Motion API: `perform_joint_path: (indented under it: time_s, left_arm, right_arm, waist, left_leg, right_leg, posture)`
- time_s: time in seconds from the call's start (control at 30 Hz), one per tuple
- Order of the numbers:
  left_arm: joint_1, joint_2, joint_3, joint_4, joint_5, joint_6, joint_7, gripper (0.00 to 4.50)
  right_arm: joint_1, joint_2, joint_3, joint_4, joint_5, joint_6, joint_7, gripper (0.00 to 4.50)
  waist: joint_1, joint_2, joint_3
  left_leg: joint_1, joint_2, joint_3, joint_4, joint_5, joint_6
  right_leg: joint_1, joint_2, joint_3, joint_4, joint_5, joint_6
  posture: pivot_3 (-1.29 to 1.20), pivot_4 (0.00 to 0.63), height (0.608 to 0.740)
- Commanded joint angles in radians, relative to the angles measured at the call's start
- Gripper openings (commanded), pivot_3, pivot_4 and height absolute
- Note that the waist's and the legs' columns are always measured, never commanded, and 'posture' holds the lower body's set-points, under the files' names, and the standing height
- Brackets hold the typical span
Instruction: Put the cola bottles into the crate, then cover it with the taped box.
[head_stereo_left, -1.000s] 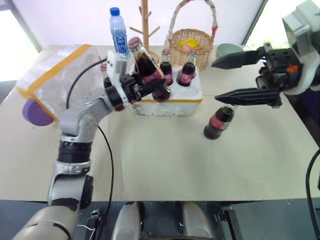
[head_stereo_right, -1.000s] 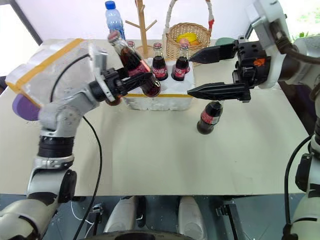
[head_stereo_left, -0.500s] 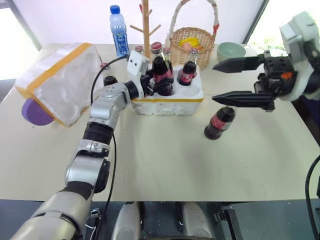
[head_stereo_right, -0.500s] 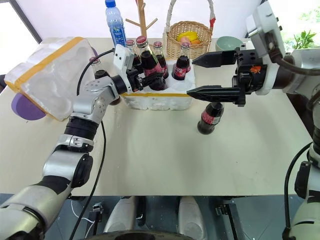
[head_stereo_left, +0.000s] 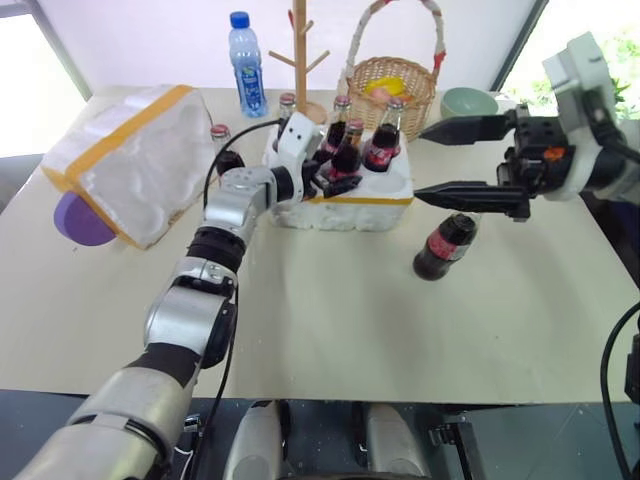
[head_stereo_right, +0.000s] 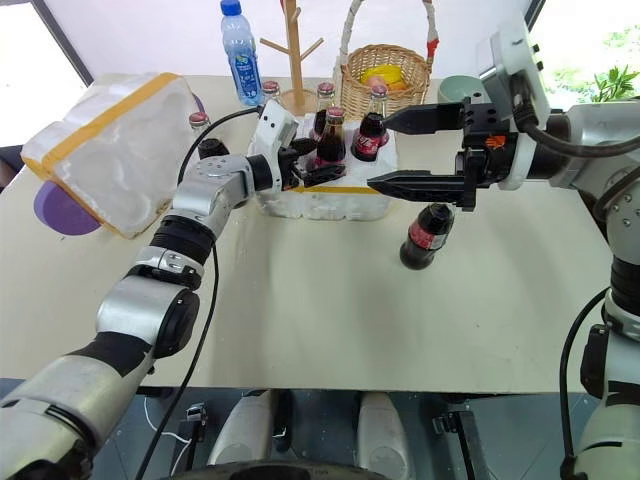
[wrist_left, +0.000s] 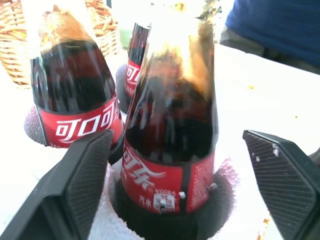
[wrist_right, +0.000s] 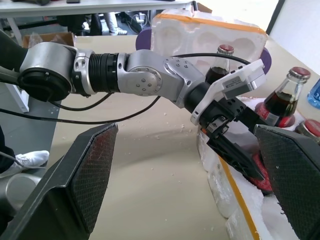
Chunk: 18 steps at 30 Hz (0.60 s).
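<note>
Over the low white styrofoam crate (head_stereo_left: 345, 205) with its thin yellow band, the left gripper (wrist_left: 175, 170) stands with jaws spread wide on either side of a dark glass cola bottle (wrist_left: 170, 135) seated upright in its well, neither black finger (wrist_left: 87, 175) touching it. Near the crate, the right gripper (head_stereo_left: 462, 160) hangs wide open, empty, above another red-labelled cola bottle (head_stereo_left: 443, 247) on the beige table (head_stereo_left: 350, 320).

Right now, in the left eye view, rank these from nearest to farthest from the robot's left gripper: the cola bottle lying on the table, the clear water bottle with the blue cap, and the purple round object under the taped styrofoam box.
1. Clear water bottle with blue cap: behind the left gripper, at the table's far edge.
2. Cola bottle lying on the table: off to the right, beside the white styrofoam crate.
3. Purple round object: far left, under the taped box.

The first two are fairly close.
</note>
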Motion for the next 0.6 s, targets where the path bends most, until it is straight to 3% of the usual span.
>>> perform_joint_path:
  time_s: [0.03, 0.2, 0.3, 0.43, 0.6]
  left_arm:
    - [0.081, 0.048, 0.069, -0.248, -0.091, 0.083, -0.044, 4.44]
    - [0.354, 0.189, 0.225, -0.760, -0.320, 0.323, -0.061, 4.44]
    - [0.510, 0.272, 0.303, -0.936, -0.374, 0.415, -0.001, 4.44]
    - [0.651, 0.339, 0.396, -1.014, -0.367, 0.450, 0.104, 4.44]
    - [0.723, 0.387, 0.393, -0.947, -0.252, 0.341, 0.182, 4.44]
  right_arm:
    - [-0.001, 0.001, -0.025, -0.016, 0.001, -0.015, -0.015, 4.50]
    - [0.035, -0.002, -0.041, -0.033, 0.007, -0.017, -0.026, 4.50]
    - [0.049, -0.004, -0.044, -0.037, 0.007, -0.024, -0.026, 4.50]
    - [0.048, -0.003, -0.041, -0.028, 0.004, -0.028, -0.025, 4.50]
    - [0.043, 0.008, -0.026, -0.019, -0.002, -0.037, -0.029, 4.50]
  waist:
    - [-0.006, 0.000, 0.000]
    - [-0.026, 0.000, 0.000]
    - [-0.030, 0.001, 0.000]
    - [-0.022, 0.001, 0.000]
    - [-0.021, 0.001, 0.000]
  left_leg:
    - [0.000, 0.000, 0.000, 0.000, 0.000, 0.000]
    - [-0.001, 0.003, -0.001, -0.003, 0.000, 0.000]
    - [0.000, 0.004, -0.001, -0.005, 0.000, 0.000]
    - [0.000, 0.004, -0.002, -0.003, 0.000, 0.000]
    - [0.000, 0.002, -0.001, 0.000, 0.000, 0.000]
  right_leg:
    - [0.000, 0.000, 0.000, 0.000, 0.000, 0.000]
    - [-0.004, 0.002, -0.001, 0.003, 0.001, 0.001]
    - [-0.005, 0.004, -0.001, 0.004, 0.000, 0.001]
    - [-0.002, 0.003, -0.002, 0.003, 0.000, 0.000]
    - [0.000, 0.000, -0.002, 0.001, -0.002, -0.003]
  posture:
    - [0.00, 0.150, 0.740]
    - [0.00, 0.150, 0.740]
    - [0.00, 0.150, 0.740]
    - [0.00, 0.150, 0.740]
    - [0.00, 0.150, 0.740]
